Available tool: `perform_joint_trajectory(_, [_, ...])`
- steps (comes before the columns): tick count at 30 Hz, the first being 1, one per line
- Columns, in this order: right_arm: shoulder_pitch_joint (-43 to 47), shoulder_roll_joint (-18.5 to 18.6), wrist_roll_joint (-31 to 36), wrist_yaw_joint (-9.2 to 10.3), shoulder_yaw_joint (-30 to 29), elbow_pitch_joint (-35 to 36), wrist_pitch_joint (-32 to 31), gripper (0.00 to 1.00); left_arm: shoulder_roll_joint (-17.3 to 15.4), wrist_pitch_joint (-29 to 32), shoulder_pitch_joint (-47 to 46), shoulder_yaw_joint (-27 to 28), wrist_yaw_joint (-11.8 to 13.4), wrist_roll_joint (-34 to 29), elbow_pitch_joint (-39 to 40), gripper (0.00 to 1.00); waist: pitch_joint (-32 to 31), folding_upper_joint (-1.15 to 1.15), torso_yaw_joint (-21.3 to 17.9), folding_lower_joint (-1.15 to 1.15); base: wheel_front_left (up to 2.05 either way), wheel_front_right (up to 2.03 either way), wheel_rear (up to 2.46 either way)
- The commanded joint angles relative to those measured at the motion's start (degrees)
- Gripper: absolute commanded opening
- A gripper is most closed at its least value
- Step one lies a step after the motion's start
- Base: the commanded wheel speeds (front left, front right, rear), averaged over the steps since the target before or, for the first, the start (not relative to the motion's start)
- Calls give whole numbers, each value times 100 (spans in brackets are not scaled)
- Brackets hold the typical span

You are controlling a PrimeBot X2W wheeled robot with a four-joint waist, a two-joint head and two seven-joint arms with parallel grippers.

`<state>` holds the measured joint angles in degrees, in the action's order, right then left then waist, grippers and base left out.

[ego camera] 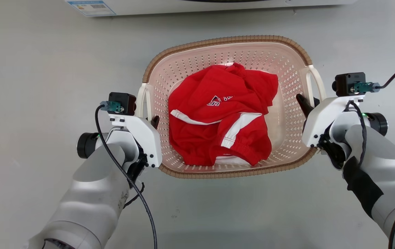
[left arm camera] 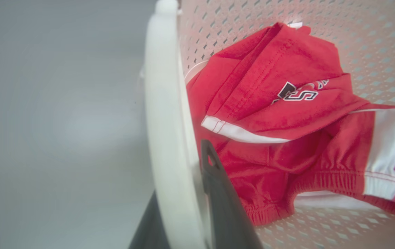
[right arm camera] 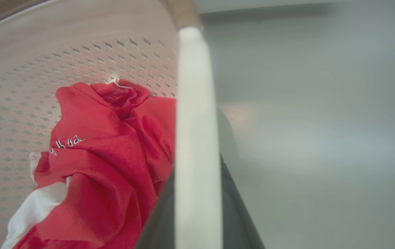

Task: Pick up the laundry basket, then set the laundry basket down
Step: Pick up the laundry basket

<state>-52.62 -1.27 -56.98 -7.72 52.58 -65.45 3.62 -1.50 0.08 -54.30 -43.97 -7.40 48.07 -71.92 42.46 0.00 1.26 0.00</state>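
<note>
The laundry basket (ego camera: 232, 38), pale pink and perforated with a brown woven-look rim, lies between my two arms on the grey floor. A red garment with white stripes (ego camera: 218, 114) is crumpled inside it. My left gripper (ego camera: 153, 121) is shut on the basket's white left handle (left arm camera: 164, 121), which runs between its dark fingers (left arm camera: 221, 200). My right gripper (ego camera: 306, 103) is shut on the white right handle (right arm camera: 194, 121), one dark finger on each side of it. Whether the basket rests on the floor or hangs just above it cannot be told.
The white front of a washing machine (ego camera: 200, 6) with a blue-edged label (ego camera: 92, 7) runs along the far edge. Bare grey floor (ego camera: 45, 69) surrounds the basket on the left, right and near sides. Black cables trail from both wrists.
</note>
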Motion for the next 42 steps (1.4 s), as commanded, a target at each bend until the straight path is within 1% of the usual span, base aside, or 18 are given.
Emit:
perform_joint_trajectory(1, [246, 415, -33, 23, 47, -192, -10, 0, -614, 27, 186, 67, -9, -1, -143, 0, -122, 0, -22, 0, 0, 0, 0])
perform_joint_trajectory(14, [606, 415, -478, 23, 556, -102, -187, 0, -862, 326, 580, -124, -9, 187, -171, 0, -1055, 0, -163, 0, 0, 0, 0])
perform_joint_trajectory(27, [1009, 415, -743, 23, 999, -294, -421, 0, -1065, 615, 1095, -226, -9, 383, -190, 0, -2132, 0, -252, 0, 0, 0, 0])
perform_joint_trajectory(33, [1293, 415, -930, 23, 1100, -388, -551, 0, -1194, 775, 1357, -261, -9, 460, -196, 0, -2644, 0, -324, 0, 0, 0, 0])
perform_joint_trajectory(42, [1725, 415, -1314, 23, 1102, -599, -685, 0, -1340, 1121, 1752, -317, -9, 608, -199, 0, -3407, 0, -362, 0, 0, 0, 0])
